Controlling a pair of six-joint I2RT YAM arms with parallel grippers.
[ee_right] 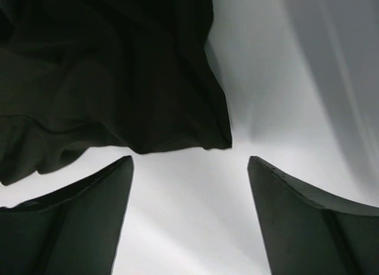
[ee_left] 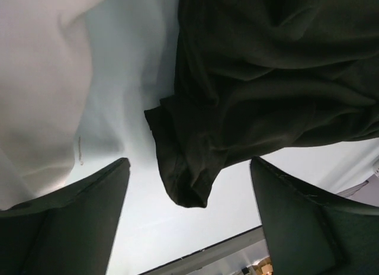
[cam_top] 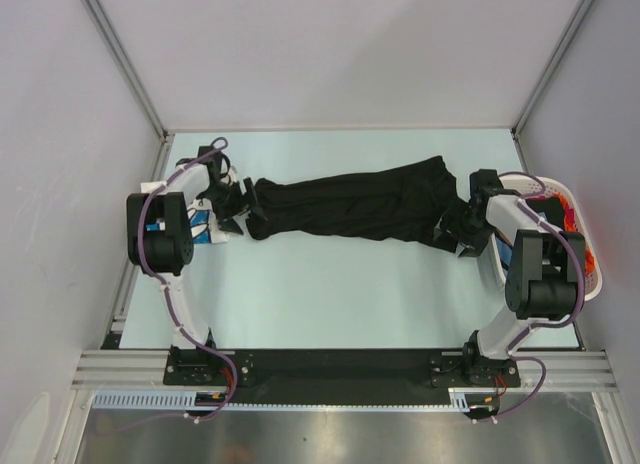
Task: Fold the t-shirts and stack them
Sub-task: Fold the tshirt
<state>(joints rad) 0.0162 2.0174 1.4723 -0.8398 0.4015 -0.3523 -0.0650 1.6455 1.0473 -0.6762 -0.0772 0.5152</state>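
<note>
Judging by its deep creases and slack folds, the black t-shirt (cam_top: 360, 209) was soft, light and limp. It would sag and slide on itself when lifted. It was best taken by a hem or corner at each end, with both ends raised together.

The shirt lay bunched in a long band across the middle of the table (cam_top: 330, 284), reaching from near the white t-shirt on the left to near the basket on the right.

At its right end stood the right gripper (cam_top: 462, 231). Its fingers (ee_right: 314, 221) were wide apart and held nothing. The cloth's edge lay just beyond them, and no contact was seen.

At its left end stood the left gripper (cam_top: 232, 202). Its fingers (ee_left: 77, 221) were likewise wide apart and empty. A rolled corner of the shirt lay between and beyond them, apparently untouched.

A white printed t-shirt (cam_top: 203, 226) lay under the left arm by the left edge. A white basket (cam_top: 560, 190) sat at the right edge.
</note>
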